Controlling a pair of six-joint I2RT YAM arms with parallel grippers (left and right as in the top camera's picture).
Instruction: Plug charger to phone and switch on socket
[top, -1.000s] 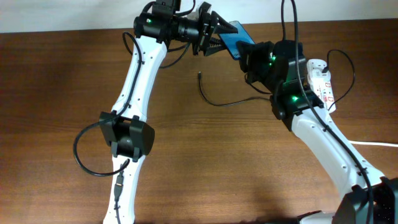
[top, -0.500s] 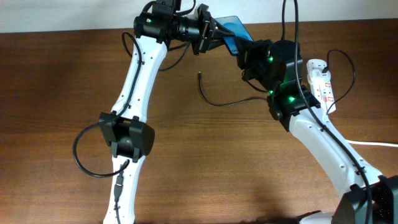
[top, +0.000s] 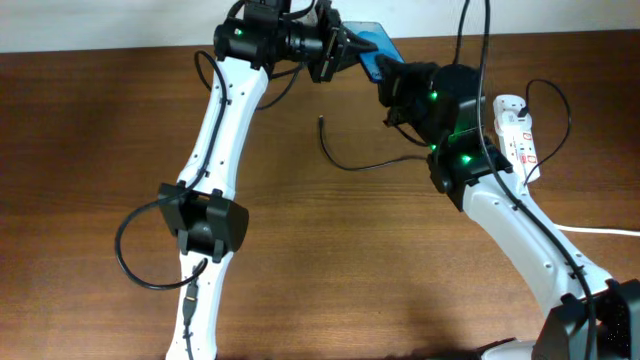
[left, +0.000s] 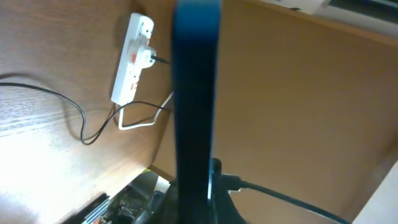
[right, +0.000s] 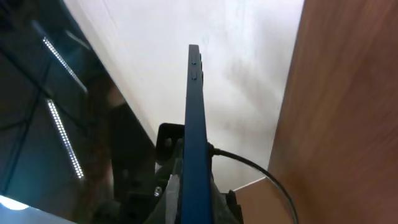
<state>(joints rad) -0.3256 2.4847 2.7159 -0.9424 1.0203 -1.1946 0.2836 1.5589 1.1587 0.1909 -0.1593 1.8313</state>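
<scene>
I have the phone (top: 372, 42) up off the table (top: 100, 150), spanning the gap between both grippers. The left gripper (top: 342, 48) has its jaws pinched on one end. The right gripper (top: 390, 75) meets the opposite end, and its jaws are clamped on it. From either wrist I see the phone edge-on, a dark blue bar straight ahead (left: 196, 99) (right: 196, 137). The charger (top: 350, 160) lies loose on the wood below the jaws, its small tip nearer the left gripper, touching neither. The socket (top: 518, 135) sits beyond the right gripper, well apart from the phone.
</scene>
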